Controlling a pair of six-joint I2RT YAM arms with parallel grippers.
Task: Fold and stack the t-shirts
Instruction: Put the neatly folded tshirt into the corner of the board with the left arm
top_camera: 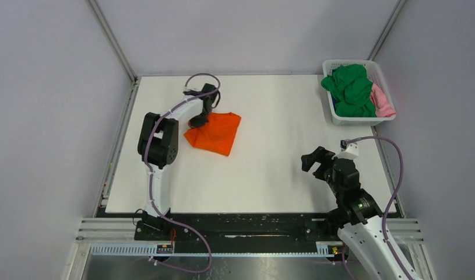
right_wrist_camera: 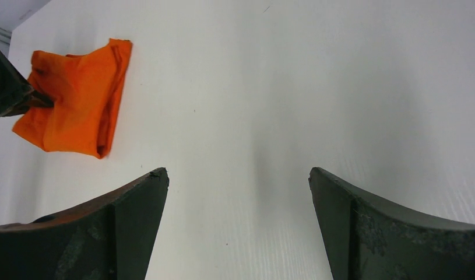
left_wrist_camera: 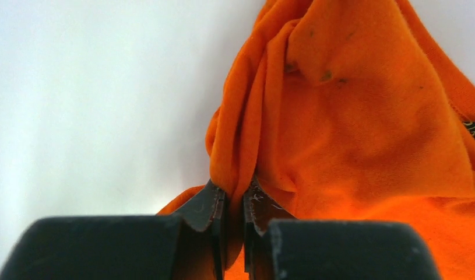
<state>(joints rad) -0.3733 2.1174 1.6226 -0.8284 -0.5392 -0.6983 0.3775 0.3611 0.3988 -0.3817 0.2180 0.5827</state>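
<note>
Top view: orange t-shirt lies bunched and partly folded on the white table, left of centre in frame. L arm reaches over it. The left gripper sits at the shirt's upper-left edge, and the rest of the cloth spreads away from it toward lower right. We read the long axis as diag., upper right to lower left, but the bundle is lumpy, so approx. only.

L wrist view settles the grip: jaws nearly together w/ a ridge of orange cloth pinched between the fingertips, looking several layers thick. Top view can't show this because the wrist hides the contact.

The right gripper is at lower right of top frame, well apart from the shirt. Its jaws are spread wide w/ nothing held. R wrist view shows only bare table in the gap, w/ the orange shirt off in that frame's upper left and the L fingers at its edge.

Others: green t-shirt and pink t-shirt are heaped in the basket at upper right of top frame, nearer R arm than L.

Our judgement: the next move turns on L carrying the pinched edge over the shirt's body, toward lower right. R would need a long reach to pin the far side.
</note>
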